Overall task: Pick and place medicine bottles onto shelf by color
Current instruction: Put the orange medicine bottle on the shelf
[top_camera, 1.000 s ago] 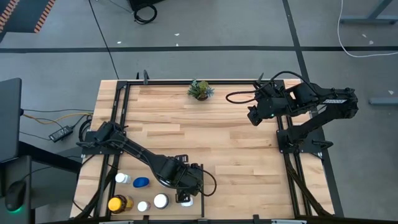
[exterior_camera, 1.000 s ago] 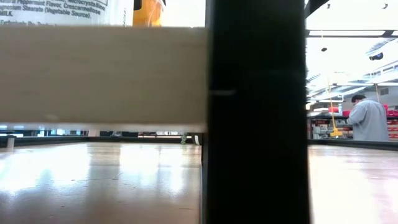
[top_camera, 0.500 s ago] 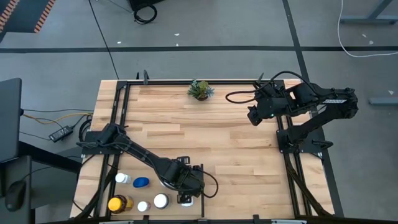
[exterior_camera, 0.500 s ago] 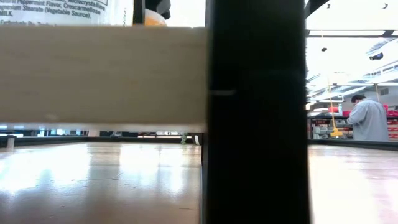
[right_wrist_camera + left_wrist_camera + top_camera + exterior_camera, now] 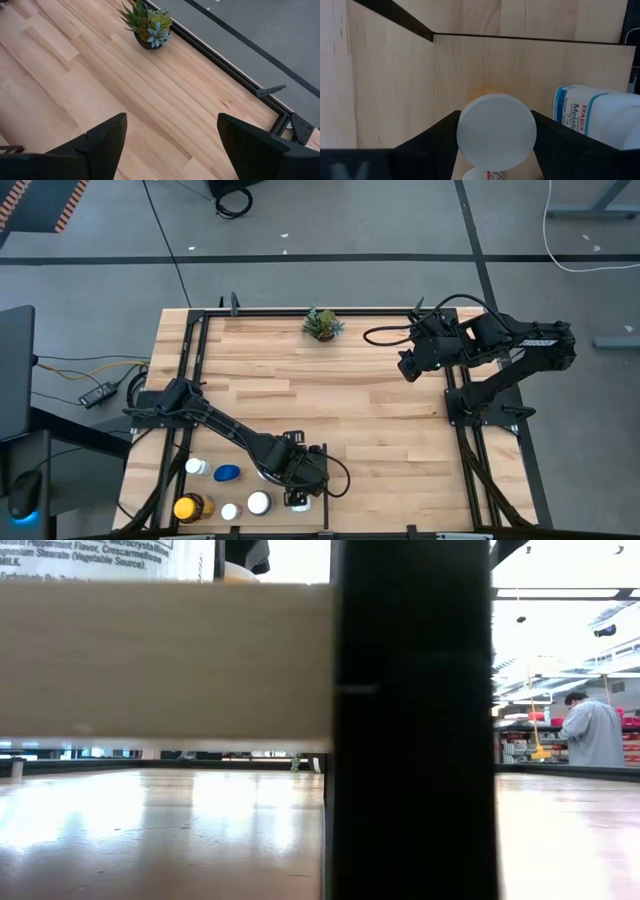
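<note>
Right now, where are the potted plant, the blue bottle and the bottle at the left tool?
potted plant (image 5: pixel 321 324), high view, leaves.
blue bottle (image 5: pixel 227 473), high view, top.
orange bottle (image 5: pixel 497 131) at the left tool, left wrist view, white cap.

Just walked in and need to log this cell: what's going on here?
The left gripper is down at the table's near edge with its jaws part open around a white-capped orange bottle, among the other medicine bottles. A white bottle with a blue-edged label stands right beside it. The right gripper waits open above the far right of the table, near the small potted plant.
</note>
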Robot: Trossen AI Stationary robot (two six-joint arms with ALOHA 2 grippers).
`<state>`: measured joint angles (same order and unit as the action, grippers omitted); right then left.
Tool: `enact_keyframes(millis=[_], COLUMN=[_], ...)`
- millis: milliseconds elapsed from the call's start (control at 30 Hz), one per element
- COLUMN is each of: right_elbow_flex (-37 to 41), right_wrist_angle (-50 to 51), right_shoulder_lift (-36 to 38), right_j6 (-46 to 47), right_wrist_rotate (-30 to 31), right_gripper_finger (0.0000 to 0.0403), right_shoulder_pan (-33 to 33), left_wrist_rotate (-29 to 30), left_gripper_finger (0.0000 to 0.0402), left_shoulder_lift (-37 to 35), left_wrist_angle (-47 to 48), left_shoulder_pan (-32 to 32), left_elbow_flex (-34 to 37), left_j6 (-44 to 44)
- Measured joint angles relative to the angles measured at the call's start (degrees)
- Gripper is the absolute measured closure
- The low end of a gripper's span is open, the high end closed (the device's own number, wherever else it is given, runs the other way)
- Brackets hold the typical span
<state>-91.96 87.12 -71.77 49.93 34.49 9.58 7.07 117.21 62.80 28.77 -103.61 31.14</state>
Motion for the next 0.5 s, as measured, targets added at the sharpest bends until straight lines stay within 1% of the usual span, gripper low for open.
enact_keyframes(millis=[200, 500], right_elbow_flex=[0.0, 0.0], right_wrist_angle=[0.0, 0.0], right_shoulder_lift=[0.0, 0.0], right_j6=[0.0, -0.2], right_wrist_rotate=[0.0, 0.0], right_gripper_finger=[0.0084, 0.0084], right_shoulder_pan=[0.0, 0.0], left_wrist_rotate=[0.0, 0.0], left_gripper_finger=[0.0184, 0.0161], left_shoulder_lift=[0.0, 0.0], left_wrist_angle=[-0.4, -0.5], left_shoulder_pan=[0.1, 0.1], left_elbow_flex=[0.0, 0.0], left_j6=[1.0, 1.3])
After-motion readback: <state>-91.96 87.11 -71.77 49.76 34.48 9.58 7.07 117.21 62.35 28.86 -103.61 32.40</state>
